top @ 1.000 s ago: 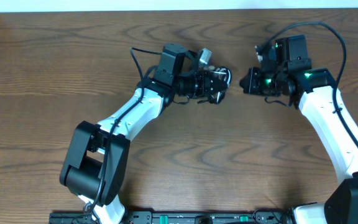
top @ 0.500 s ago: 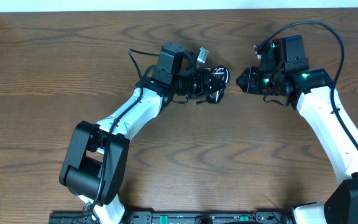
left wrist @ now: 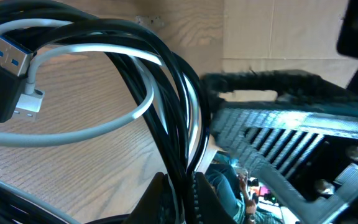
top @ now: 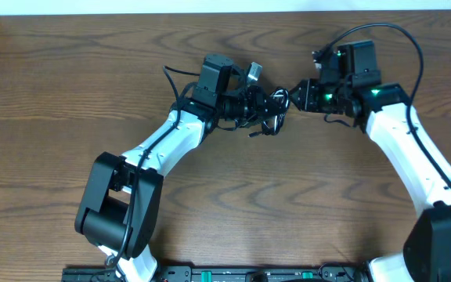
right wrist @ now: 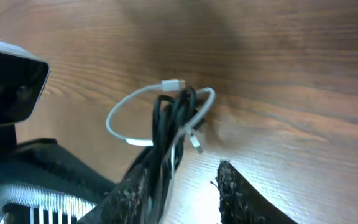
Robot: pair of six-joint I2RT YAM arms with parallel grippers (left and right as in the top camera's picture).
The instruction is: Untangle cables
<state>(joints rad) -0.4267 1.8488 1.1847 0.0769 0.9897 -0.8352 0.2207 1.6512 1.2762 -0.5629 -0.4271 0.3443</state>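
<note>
The cables hang as one bundle between the two grippers. My left gripper [top: 279, 102] is shut on several black cable [left wrist: 166, 93] strands low in the left wrist view. The white cable [left wrist: 104, 127] loops beside them, next to a blue-tongued plug [left wrist: 8, 59]. My right gripper [top: 297, 95] stands open right against the bundle. In the right wrist view the black strands [right wrist: 174, 115] and the white loop [right wrist: 120, 109] run along its left finger [right wrist: 138, 186]. Bare table shows between them and the right finger [right wrist: 235, 193].
The wooden table [top: 304, 204] lies below both arms. A pale wall edge [top: 210, 6] runs along the back. The thick black wire of the right arm [top: 398, 33] arches above its wrist, and another [top: 172, 74] curls behind the left wrist.
My right gripper has opened and moved left up to the bundle. The left gripper keeps its hold, and the bundle's loose strands now droop lower.
</note>
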